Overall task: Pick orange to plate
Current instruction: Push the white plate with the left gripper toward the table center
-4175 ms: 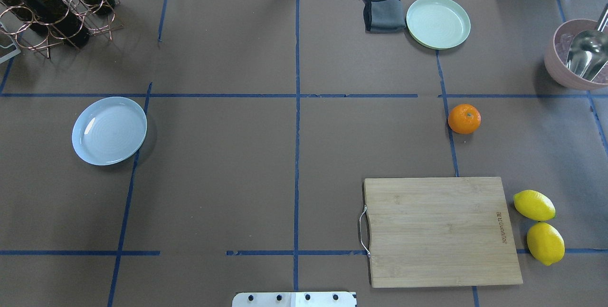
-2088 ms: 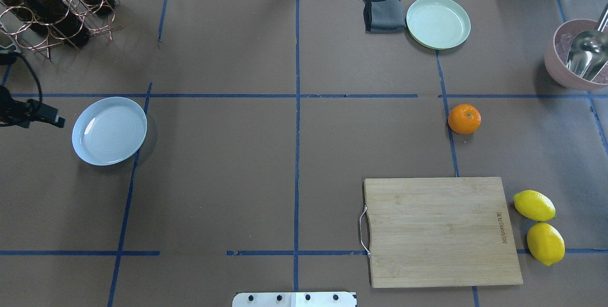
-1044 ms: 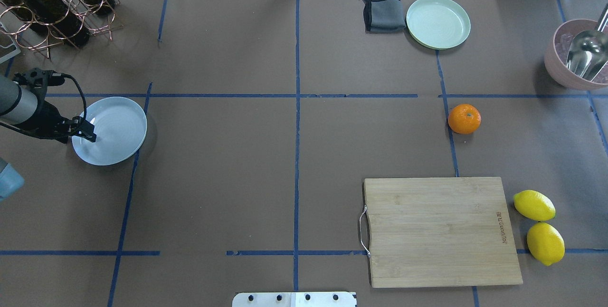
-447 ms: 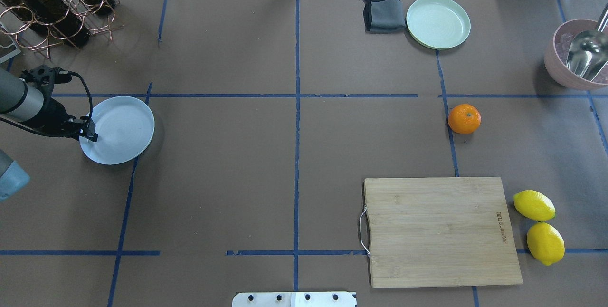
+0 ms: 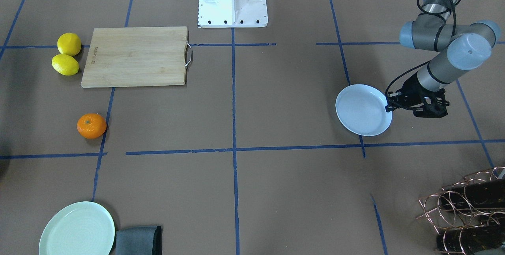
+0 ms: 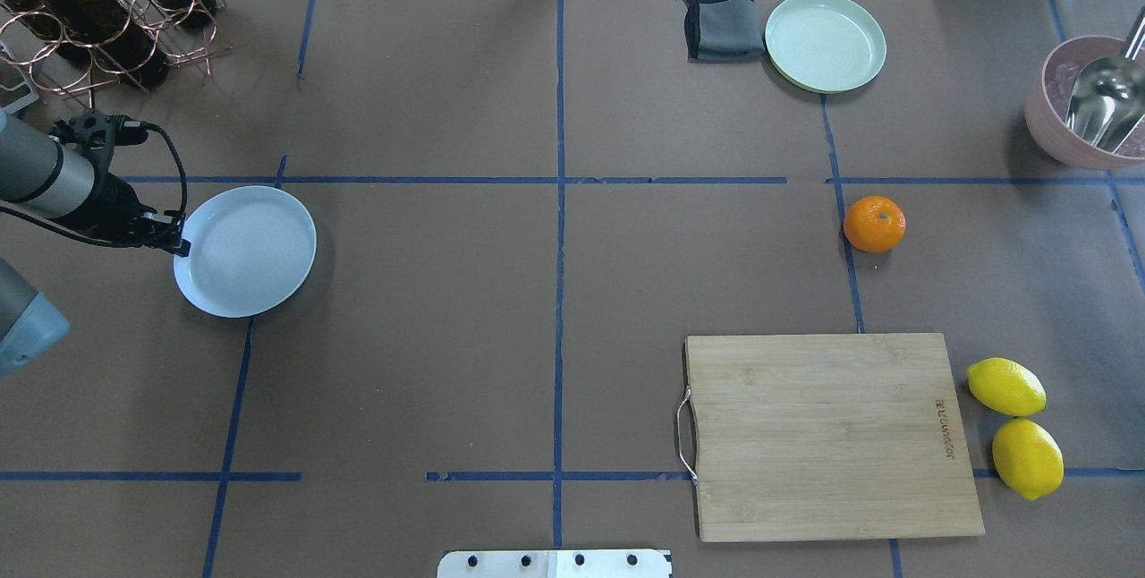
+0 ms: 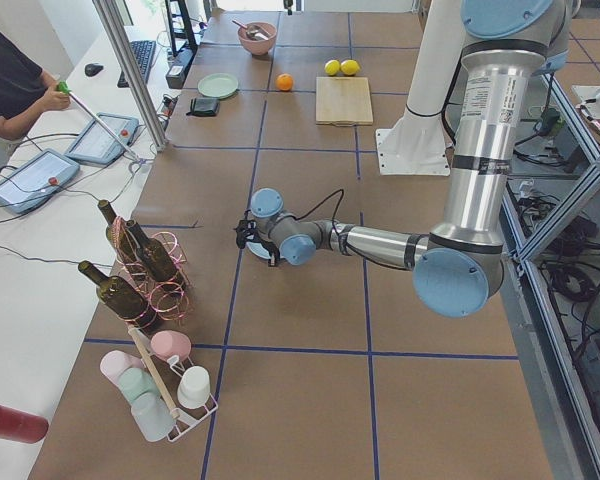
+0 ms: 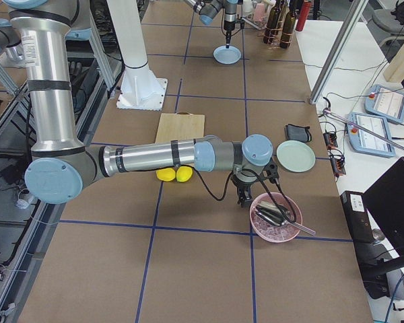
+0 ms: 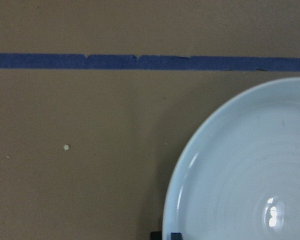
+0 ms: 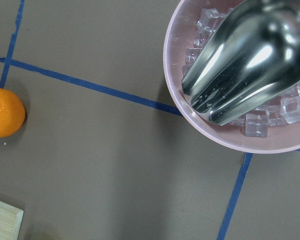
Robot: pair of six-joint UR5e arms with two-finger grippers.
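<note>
The orange (image 6: 874, 224) lies alone on the table's right half, beyond the cutting board; the right wrist view has it at the left edge (image 10: 5, 112). The pale bluish plate (image 6: 246, 251) lies flat on the left half. My left gripper (image 6: 179, 242) is low at the plate's left rim and shut on it; the left wrist view shows the fingertips (image 9: 162, 235) at that rim (image 9: 190, 165). My right gripper (image 8: 244, 197) shows only in the exterior right view, beside the pink bowl, and I cannot tell whether it is open or shut.
A wooden cutting board (image 6: 832, 435) lies at the near right, with two lemons (image 6: 1006, 386) to its right. A mint-green plate (image 6: 825, 42) and a grey cloth (image 6: 720, 24) sit at the far right. A pink bowl (image 6: 1055, 126) holds ice and a scoop. A wine rack (image 6: 98, 5) fills the far left corner.
My left arm came in from the left, took the plate's rim and has slid the plate to the right. The orange has not moved.
</note>
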